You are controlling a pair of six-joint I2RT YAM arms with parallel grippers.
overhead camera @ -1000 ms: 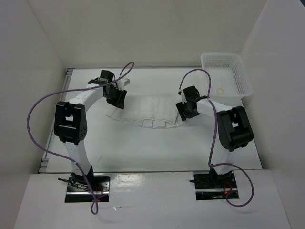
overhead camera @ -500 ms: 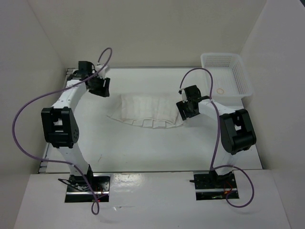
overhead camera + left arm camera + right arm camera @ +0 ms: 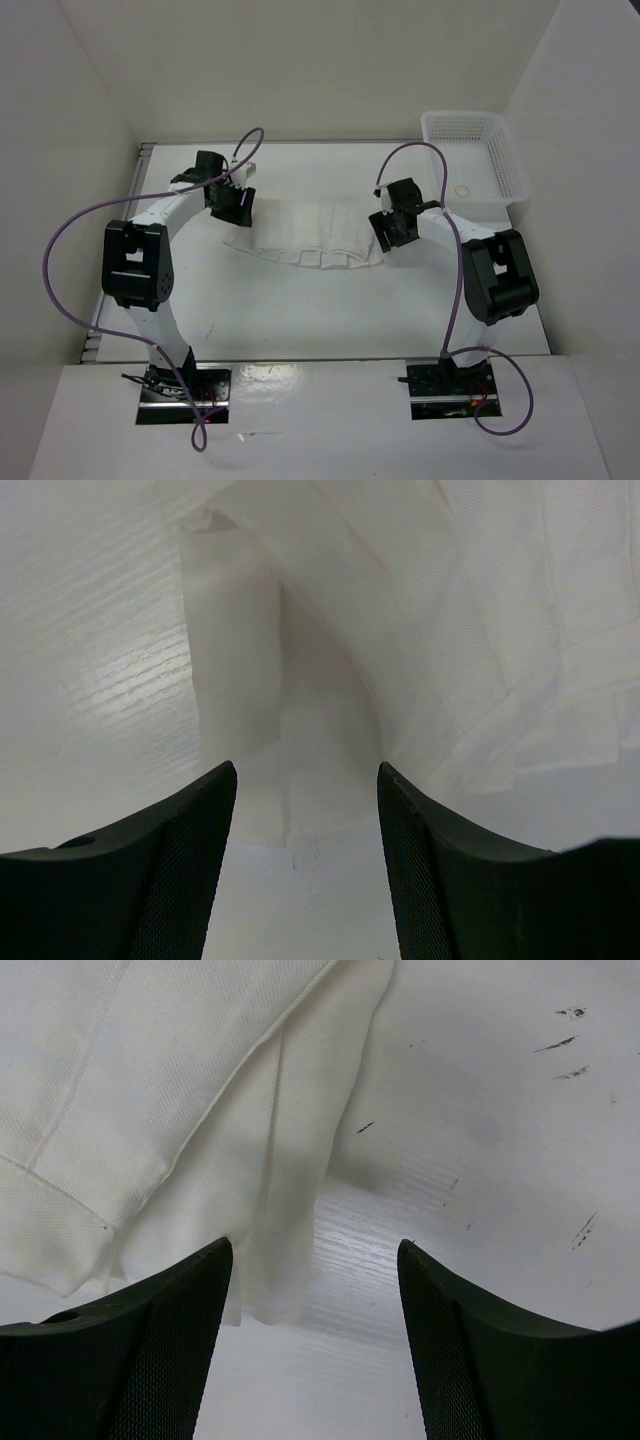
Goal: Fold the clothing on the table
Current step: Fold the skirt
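Note:
The clothing (image 3: 310, 235) is a white, creased strip of fabric lying across the middle of the table (image 3: 330, 300). My left gripper (image 3: 233, 203) hovers over its left end, open. In the left wrist view the left gripper (image 3: 305, 775) has only table and a thin cloth edge (image 3: 240, 700) between its fingers, and it grips nothing. My right gripper (image 3: 392, 230) is at the cloth's right end, open. In the right wrist view the right gripper (image 3: 315, 1250) is above the hem corner of the clothing (image 3: 150, 1090) and bare table (image 3: 480, 1110), holding nothing.
A white mesh basket (image 3: 500, 150) stands at the far right corner with a small round thing (image 3: 462, 189) in it. White walls close in the table on three sides. A grey rail (image 3: 143, 160) runs along the left edge.
The left arm swung away to the far left corner, then came back over the cloth's left end, and its jaws opened wider. The right arm has not moved.

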